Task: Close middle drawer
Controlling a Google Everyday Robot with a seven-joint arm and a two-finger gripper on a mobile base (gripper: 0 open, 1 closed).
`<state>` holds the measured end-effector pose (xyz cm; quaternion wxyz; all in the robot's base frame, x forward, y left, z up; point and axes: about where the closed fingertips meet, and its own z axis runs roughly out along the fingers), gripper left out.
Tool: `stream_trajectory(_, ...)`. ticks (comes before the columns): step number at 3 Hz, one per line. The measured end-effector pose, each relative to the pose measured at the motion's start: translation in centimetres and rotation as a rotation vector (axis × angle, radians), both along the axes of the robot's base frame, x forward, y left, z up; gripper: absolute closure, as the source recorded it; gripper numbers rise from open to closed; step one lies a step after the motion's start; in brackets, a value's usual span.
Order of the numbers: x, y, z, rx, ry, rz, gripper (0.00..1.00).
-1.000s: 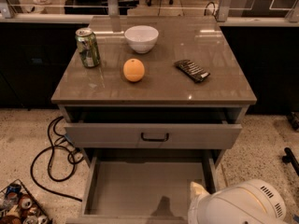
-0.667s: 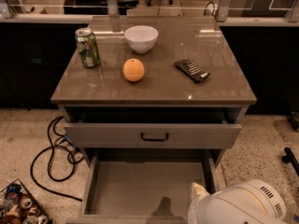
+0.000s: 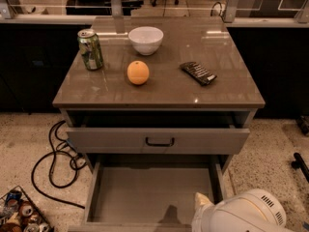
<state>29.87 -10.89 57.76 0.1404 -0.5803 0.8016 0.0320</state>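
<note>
**Middle drawer wide open, arm slightly lower**

Only the robot's white arm housing (image 3: 241, 215) has moved since a second ago, slightly down: the drawers and the things on the tabletop (image 3: 227, 88) sit where they were. The middle drawer (image 3: 145, 192) is pulled far out below the top drawer (image 3: 111, 140), its floor exposed and its front edge at the bottom of the view. The top drawer is itself slightly out, its black handle (image 3: 160, 142) facing the camera. The gripper (image 3: 202, 200) shows as a pale tip poking from the arm housing, above the middle drawer's front right corner; whether it is released or clenched cannot be told. On the tabletop stand a green can (image 3: 91, 49), a white bowl (image 3: 146, 39), an orange (image 3: 138, 72) and a dark flat packet (image 3: 198, 73).
</note>
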Motion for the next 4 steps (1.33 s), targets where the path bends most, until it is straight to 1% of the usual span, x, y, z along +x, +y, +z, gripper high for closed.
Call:
stream_trajectory(2, 0.3, 0.4, -4.4, -0.008, 0.023, 0.054, 0.00)
stream_trajectory(3, 0.8, 0.5, -6.4, 0.002, 0.030, 0.054, 0.00)
stream_trajectory(4, 1.5, 0.9, -8.5, 0.027, 0.042, 0.048, 0.00)
